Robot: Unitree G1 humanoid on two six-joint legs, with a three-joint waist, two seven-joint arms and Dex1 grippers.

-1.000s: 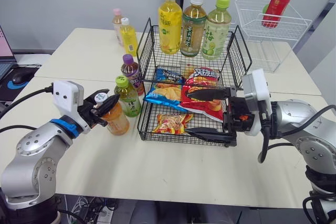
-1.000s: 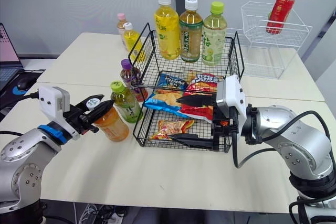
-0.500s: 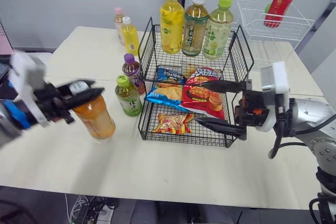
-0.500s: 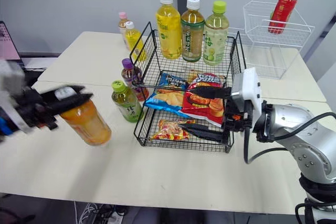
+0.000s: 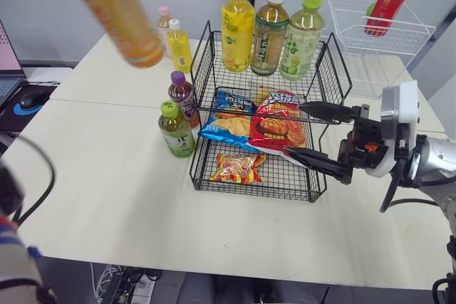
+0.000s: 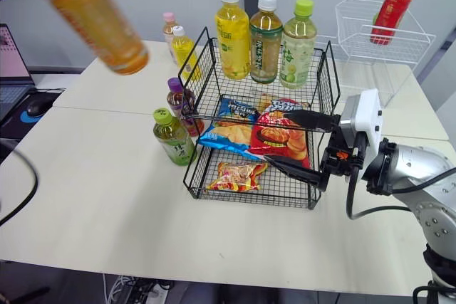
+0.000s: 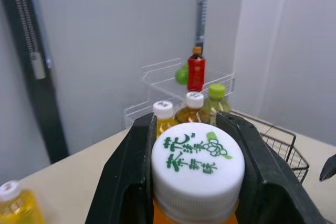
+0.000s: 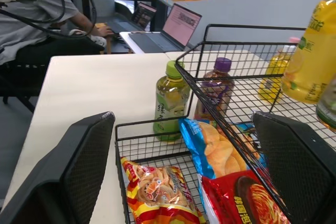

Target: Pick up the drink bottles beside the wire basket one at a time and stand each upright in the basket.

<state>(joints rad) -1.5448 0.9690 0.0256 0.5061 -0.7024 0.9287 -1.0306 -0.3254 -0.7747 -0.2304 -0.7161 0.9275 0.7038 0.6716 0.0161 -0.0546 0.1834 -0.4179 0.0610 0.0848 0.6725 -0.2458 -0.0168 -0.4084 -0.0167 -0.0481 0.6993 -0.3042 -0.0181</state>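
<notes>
Carrying orange plastic drink bottle w/ white printed cap (image 5: 117,8) high in the air, up and left of the black two-tier wire basket (image 5: 201,76), well apart from it. Hanging it tilted, base end nearer the basket, cap end away. Pinching it at the top w/ left gripper (image 7: 195,129), both black fingers (image 7: 131,182) pressing tight on the cap's sides.

Prob. mid-transport, not yet placing. Aiming, by the look of it, for the free mesh on the basket's upper shelf, in front of the three tall bottles along the basket's back: yellow juice bottle (image 5: 237,26), amber tea bottle (image 5: 269,30), pale-green bottle w/ green cap (image 5: 303,33).

Doing it well:
- Righting the btl to vertical before lowering.
- Coming in from above the basket's left wall, not across it.
- Moving slowly; w/ a cap-only grip the body is likely swinging.
- Letting go only w/ base flat on the mesh, clear of the yellow juice bottle.

Holding right gripper (image 5: 296,129) spread wide and empty at the basket's front right, fingertips over the red snack bag (image 5: 274,126) in the basket's lower tier. Worth holding it clear of the drop path.

Leaving for later, on the cream tabletop (image 5: 107,176) just left of the basket: green-capped bottle (image 5: 174,129), purple-capped dark bottle (image 5: 183,97). By the basket's back left: small yellow bottle (image 5: 178,46), pink-capped bottle (image 5: 163,23).
</notes>
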